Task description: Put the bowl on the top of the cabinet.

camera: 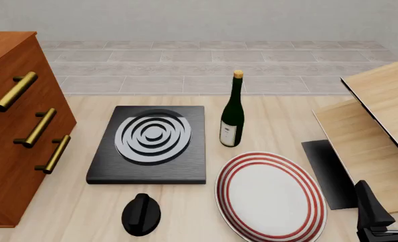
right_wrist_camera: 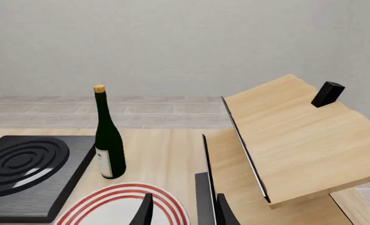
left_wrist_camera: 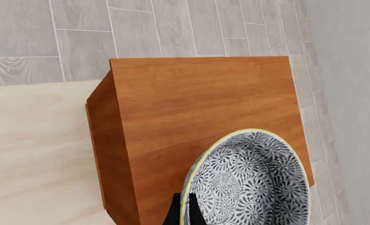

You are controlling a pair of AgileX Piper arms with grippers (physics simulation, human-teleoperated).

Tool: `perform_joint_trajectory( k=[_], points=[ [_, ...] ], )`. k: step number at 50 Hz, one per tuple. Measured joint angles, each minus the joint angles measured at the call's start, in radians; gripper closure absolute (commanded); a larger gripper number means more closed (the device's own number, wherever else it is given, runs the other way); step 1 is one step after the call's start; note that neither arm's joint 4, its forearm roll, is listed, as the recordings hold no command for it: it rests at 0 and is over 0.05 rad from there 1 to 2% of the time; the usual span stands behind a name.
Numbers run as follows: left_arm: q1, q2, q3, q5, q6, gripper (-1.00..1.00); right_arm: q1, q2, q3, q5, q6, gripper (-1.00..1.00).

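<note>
**Bowl held over the cabinet top, not yet set down**

You had the bowl (left_wrist_camera: 247,180) pinched at its rim by the left gripper (left_wrist_camera: 183,213): in the left wrist view one dark finger sat inside the yellowish rim and one outside, closed on that thin edge. A rim pinch suits a deep bowl, since the wall is the only thin part the jaws can span. The bowl was over the cabinet (left_wrist_camera: 191,108), near the edge of the top nearest the camera, at about 5 o'clock in that view. Whether its base touched the wood you could not tell from these frames.

The bowl's mouth faced largely toward the wrist camera, so it looked tilted rather than level, its axis leaning off vertical. To my eye it needed levelling before release, or it might rock or slide off the near edge.

In the front view the cabinet stood at 9 o'clock, with neither bowl nor left arm visible there. Your right gripper (camera: 387,204) waited low at 4 o'clock beside the red-ringed plate (camera: 269,194), its fingers apart and holding nothing.
</note>
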Motion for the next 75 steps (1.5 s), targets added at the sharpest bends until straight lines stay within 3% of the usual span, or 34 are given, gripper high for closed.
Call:
perform_joint_trajectory(
  k=[21, 22, 75],
  points=[
    [-0.007, -0.033, 0.054, -0.043, -0.03, 1.0, 0.0, -0.002, 0.0, 0.002, 0.0, -1.0],
    [-0.009, -0.035, 0.057, -0.045, -0.034, -1.0, 0.0, -0.002, 0.0, 0.002, 0.0, -1.0],
    [-0.051, -0.152, 0.008, -0.021, -0.072, -1.0, 0.008, -0.001, -0.003, 0.005, -0.013, -1.0]
  ],
)
